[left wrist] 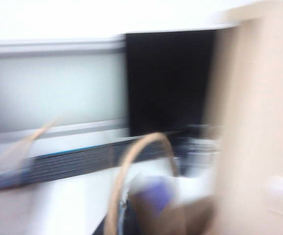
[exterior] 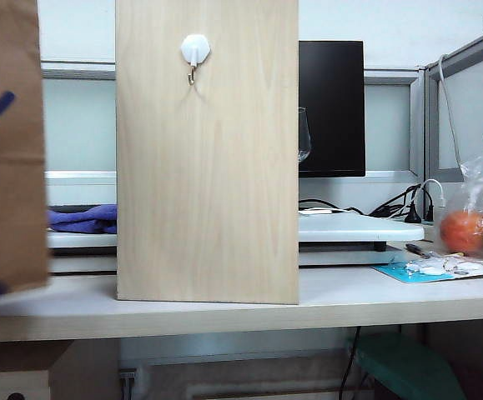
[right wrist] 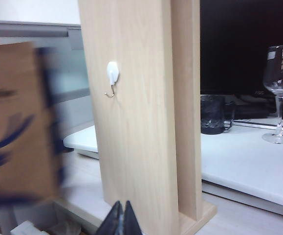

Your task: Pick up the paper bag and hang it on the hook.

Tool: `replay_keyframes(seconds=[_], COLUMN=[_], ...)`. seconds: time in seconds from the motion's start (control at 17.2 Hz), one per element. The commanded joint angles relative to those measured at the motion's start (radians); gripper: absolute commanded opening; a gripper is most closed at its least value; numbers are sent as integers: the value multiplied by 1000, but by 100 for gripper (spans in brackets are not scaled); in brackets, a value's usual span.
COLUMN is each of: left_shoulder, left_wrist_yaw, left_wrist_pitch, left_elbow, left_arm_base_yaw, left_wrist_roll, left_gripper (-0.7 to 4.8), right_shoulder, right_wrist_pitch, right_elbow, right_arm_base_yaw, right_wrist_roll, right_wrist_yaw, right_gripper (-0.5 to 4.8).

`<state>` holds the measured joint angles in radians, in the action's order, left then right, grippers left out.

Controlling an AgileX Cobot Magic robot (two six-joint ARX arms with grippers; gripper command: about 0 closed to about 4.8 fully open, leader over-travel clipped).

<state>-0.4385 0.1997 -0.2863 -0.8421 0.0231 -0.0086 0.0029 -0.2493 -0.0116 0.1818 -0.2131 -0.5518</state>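
The wooden board [exterior: 207,167] stands upright in the middle of the desk [exterior: 224,304], and it is the biggest thing in the exterior view. At nine o'clock of it, hard against the picture's edge, hangs the paper bag [exterior: 7,150], brown with blue print, its lower edge clear of the desk, so it reads as lifted. The left gripper itself shows only by its dark fingertips, at the bottom of the left wrist view. In the blurred left wrist view a twisted paper handle [left wrist: 141,166] arches close under the camera, and I judge the gripper shut on the bag's handle, though the pinch is not visible.

The relation that counts: the hook [exterior: 194,58] sits high on the board's face, at about two o'clock from the bag's visible middle, well apart from it. The bag's long axis runs upright, so the handle loop must go up and across to clear the little metal hook under its white base. The left arm is the nearer one.

The right gripper [right wrist: 119,219] shows jaws pressed together, empty, low before the board, looking at the hook and the blurred bag.

Around: a black monitor [exterior: 331,108] behind the board, a wine glass [right wrist: 280,93], a plastic bag of balls [exterior: 479,217] at three o'clock, a purple cloth [exterior: 87,219]. Nothing stands between bag and hook.
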Motion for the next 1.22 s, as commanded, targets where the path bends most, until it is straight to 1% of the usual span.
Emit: replay_keyframes(seconds=[0.06,0.12,0.23,0.35,0.41,0.58,0.64,0.76,0.93,0.99,1.1,1.22], left_shoulder=[21,19,-18,-60,-79,-105,-106,-119,-162,-188,-258,-305], left_wrist_yaw=[130,162,257,397,444,469,503,550,546,546,538,496], left_wrist_pitch=[-6,-8,3,5,6,15,35,114,192,224,286,323], left_elbow=[-3,-2,14,14,14,14,14,14,14,14,14,14], left_arm_base_yaw=[0,0,0,0,0,8,16,29,67,90,172,243], left_wrist_roll=[-79,-79,-99,-102,-117,-134,-136,-177,-217,-233,-243,-243], left_gripper=[-6,-6,-6,-6,-6,-6,-6,-6,-6,-6,-6,-6], right_shoulder=[0,0,0,0,0,0,0,0,0,0,0,0], right_wrist_pitch=[-17,-17,-18,-17,-17,-17,-16,-16,-16,-16,-15,-11], right_elbow=[7,7,7,7,7,7,7,7,7,7,7,7], right_arm_base_yaw=[0,0,2,2,2,2,2,1,1,1,1,0], right_wrist_roll=[0,0,0,0,0,0,0,0,0,0,0,0], right_wrist_yaw=[4,3,-1,-1,-1,0,0,0,0,0,0,0], right_gripper=[-1,-1,-1,-1,-1,-1,-1,-1,-1,-1,-1,-1])
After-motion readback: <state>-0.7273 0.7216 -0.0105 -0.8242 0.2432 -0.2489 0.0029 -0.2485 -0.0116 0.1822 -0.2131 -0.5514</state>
